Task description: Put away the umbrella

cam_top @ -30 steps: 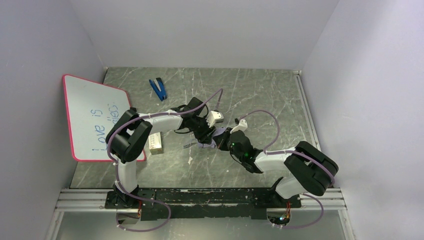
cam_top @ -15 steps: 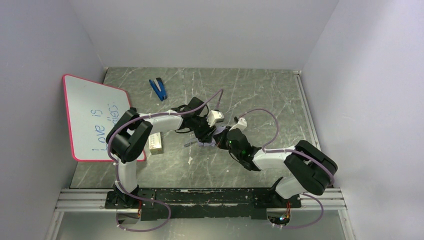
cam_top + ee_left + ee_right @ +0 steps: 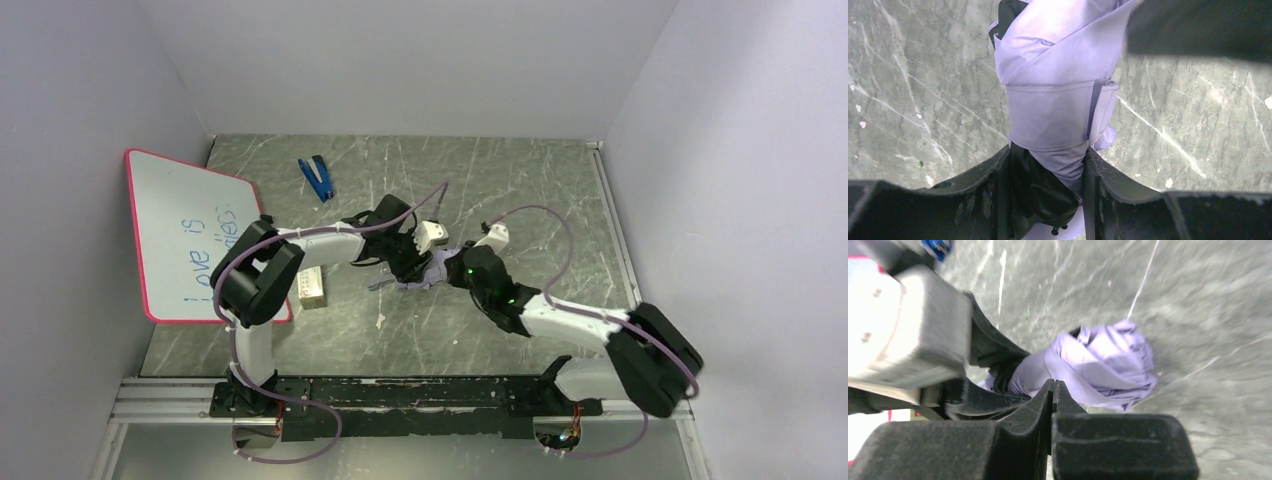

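Holds umbrella (image 3: 1053, 100) at centre of table (image 3: 520, 180), clamped in left gripper (image 3: 1048, 165), likely to steady bundle. Lifts right gripper (image 3: 1054, 387), clenched shut with nothing visibly between the 2 jaws, off folded fabric, probably after tucking.

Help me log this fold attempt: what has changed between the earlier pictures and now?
The right arm drew back: its elbow shifted right and toward the near edge while its wrist rose and moved slightly right, keeping the shut right tool beside the umbrella. Nothing was grasped or released. The left tool stayed clamped on the umbrella; the whiteboard did not move.
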Available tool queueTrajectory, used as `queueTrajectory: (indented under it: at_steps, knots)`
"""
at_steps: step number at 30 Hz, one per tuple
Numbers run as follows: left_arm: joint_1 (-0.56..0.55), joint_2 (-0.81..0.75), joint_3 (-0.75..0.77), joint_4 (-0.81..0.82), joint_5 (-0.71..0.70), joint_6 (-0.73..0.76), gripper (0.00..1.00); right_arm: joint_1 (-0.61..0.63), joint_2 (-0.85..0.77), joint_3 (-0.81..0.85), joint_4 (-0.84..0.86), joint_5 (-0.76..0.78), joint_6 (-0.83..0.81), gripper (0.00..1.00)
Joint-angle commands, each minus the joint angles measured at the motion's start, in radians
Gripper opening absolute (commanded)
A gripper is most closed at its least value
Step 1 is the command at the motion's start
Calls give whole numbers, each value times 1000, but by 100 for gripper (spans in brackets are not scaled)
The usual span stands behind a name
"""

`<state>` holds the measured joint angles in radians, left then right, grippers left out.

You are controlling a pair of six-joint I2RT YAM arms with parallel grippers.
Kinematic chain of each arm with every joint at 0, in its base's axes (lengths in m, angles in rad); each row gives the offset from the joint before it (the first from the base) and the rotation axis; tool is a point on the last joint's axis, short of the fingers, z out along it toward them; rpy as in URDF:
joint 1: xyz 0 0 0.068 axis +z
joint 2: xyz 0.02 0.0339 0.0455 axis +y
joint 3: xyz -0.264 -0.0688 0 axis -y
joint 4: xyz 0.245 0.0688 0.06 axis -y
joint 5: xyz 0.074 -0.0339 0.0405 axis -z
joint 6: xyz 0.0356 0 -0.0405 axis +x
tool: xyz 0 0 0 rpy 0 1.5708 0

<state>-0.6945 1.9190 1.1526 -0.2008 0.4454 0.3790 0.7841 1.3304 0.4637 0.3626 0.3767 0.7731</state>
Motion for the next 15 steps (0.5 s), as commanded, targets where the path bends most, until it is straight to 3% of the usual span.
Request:
queueTrajectory:
  at_steps: [1,5,10,13,15]
  knots:
    - [4,21,-77,-109,-106,119,5,-30,-193,48,-220,82,-125,5]
    - [1,-14,-82,-143,-50,198,5,-61,-315,48,-434,179,-89,8]
    - [-23,-64,-71,-163,-42,253,6,-174,-357,-1,-477,103,-80,10]
    - [-32,-84,-63,-152,-43,250,22,-224,-324,-7,-436,37,-114,11]
    - [-34,-96,-57,-140,-43,243,41,-240,-281,7,-416,7,-150,11]
